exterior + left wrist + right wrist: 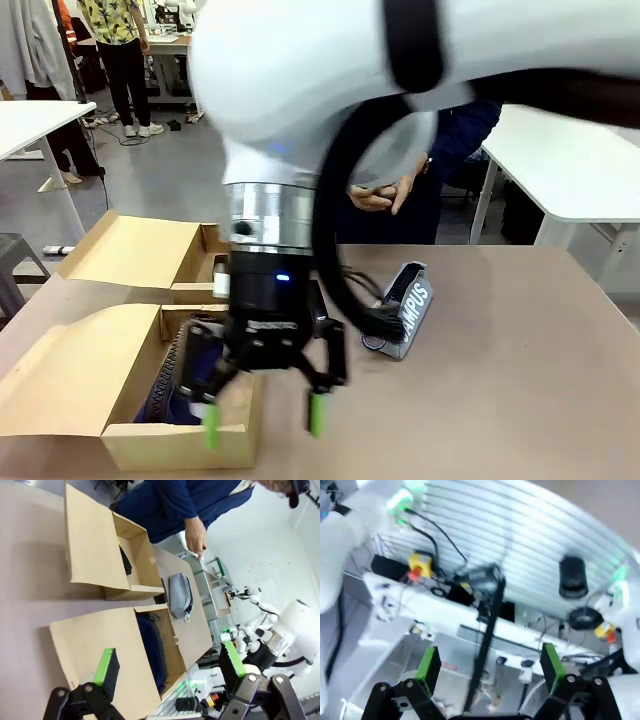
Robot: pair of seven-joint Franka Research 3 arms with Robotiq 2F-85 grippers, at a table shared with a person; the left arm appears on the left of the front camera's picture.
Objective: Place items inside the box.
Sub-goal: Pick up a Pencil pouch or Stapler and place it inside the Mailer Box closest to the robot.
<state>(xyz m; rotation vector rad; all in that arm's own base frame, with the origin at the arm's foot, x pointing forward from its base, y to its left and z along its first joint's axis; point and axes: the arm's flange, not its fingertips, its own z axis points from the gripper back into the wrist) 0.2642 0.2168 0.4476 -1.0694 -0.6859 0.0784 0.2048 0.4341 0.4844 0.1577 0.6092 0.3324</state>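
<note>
A: Left gripper (265,425), state?
B: Spread wide, nothing between the pads. In the front view the right gripper hangs pads-down at the right rim of the near cardboard box (180,445). One pad sits in front of the box corner, the other over bare table (520,370). Can't tell its height over the rim.
A: Right gripper?
B: Right gripper (489,655) is spread too and empty. It's aimed off the table at metal rails (520,535) and cabling.
A: Items, quick.
B: Navy pouch (165,395) lies inside the near cardboard box, at 9 o'clock from the right gripper. Grey pouch (405,310), printed CAMPUS, is outside on the table at 2 o'clock from that gripper, apart from it.
A: Other box?
B: Far cardboard box (130,250) at 11 o'clock, flaps open. The left wrist view shows a black item (125,561) inside it; can't tell which one. The grey pouch lies just beside where the two boxes meet.
A: Person?
B: Person (455,140) stands at 12 o'clock across the table, one hand (380,195) held at the body above the far edge.
</note>
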